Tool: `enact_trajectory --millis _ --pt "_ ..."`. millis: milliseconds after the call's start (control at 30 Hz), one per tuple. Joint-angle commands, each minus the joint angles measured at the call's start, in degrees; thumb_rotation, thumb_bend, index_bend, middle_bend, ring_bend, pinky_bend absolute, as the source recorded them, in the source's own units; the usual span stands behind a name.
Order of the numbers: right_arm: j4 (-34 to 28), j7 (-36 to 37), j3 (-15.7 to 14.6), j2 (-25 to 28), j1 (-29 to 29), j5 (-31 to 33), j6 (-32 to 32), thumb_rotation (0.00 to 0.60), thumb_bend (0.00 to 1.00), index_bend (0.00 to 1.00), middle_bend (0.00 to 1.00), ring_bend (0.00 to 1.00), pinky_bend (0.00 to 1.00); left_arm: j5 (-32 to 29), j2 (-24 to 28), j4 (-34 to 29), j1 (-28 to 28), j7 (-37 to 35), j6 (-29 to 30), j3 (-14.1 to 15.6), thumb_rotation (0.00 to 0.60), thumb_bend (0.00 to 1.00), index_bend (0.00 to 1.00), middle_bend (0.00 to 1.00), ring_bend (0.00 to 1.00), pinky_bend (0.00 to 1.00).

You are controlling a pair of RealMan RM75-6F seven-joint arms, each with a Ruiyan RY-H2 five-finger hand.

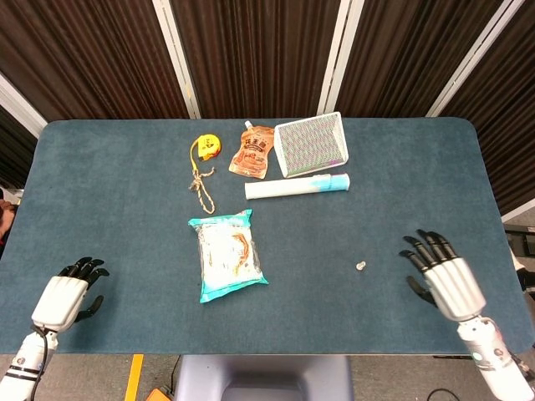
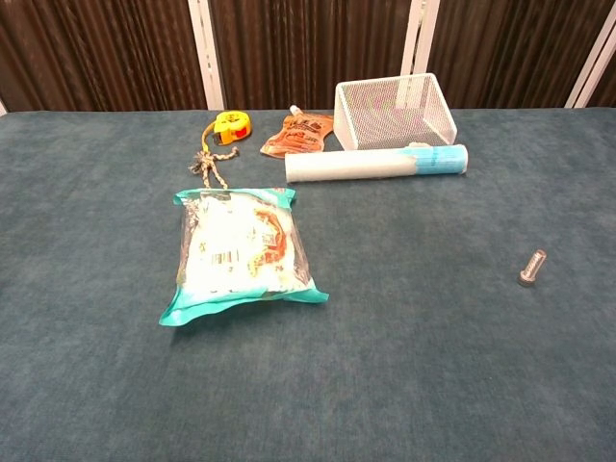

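Observation:
A small metal bolt stands alone on the blue table (image 1: 100, 192) at the front right. My right hand (image 1: 443, 278) hovers to the right of it near the front edge, fingers spread, holding nothing. My left hand (image 1: 67, 292) sits at the front left corner, fingers apart and empty, nearest the teal snack bag (image 1: 227, 254) (image 2: 241, 252). Neither hand shows in the chest view.
At the back stand a white wire basket (image 1: 311, 144) (image 2: 395, 111), a white and blue tube (image 1: 297, 186) (image 2: 377, 163), an orange pouch (image 1: 253, 152) (image 2: 300, 133), a yellow tape measure (image 1: 206, 148) (image 2: 229, 126) and a knotted rope (image 1: 201, 185) (image 2: 210, 168).

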Motion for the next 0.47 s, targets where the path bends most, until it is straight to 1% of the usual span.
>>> enact_trajectory --millis 33,167,267,333,467 --pt "0.75 1.74 1.08 0.45 -2.54 4.40 -1.94 0.600 0.37 0.35 0.25 0.19 0.25 0.13 0.08 -0.31 0.21 0.61 0.57 -0.15 0.600 0.37 0.35 0.20 0.16 0.32" --pt "0.02 0.92 2.62 1.28 -3.39 7.94 -4.22 0.600 0.37 0.31 0.25 0.19 0.25 0.44 -0.16 -0.32 0.31 1.56 0.90 -0.09 0.600 0.37 0.35 0.20 0.16 0.32" --pt "-0.71 2.57 3.61 2.01 -3.04 9.21 -6.22 0.600 0.37 0.31 0.25 0.19 0.25 0.14 -0.64 0.19 0.19 2.20 0.29 -0.05 0.600 0.37 0.34 0.20 0.16 0.32" --pt "-0.76 3.13 3.76 2.28 -2.99 9.14 -6.80 0.600 0.37 0.30 0.24 0.19 0.25 -0.31 -0.92 0.48 0.08 2.42 -0.32 -0.07 0.600 0.37 0.33 0.20 0.16 0.32" --pt "-0.25 3.40 3.89 2.09 -3.40 7.55 -5.80 0.600 0.37 0.30 0.24 0.19 0.25 -0.62 -1.28 0.85 -0.12 2.55 -1.12 0.01 0.600 0.37 0.32 0.20 0.16 0.32"
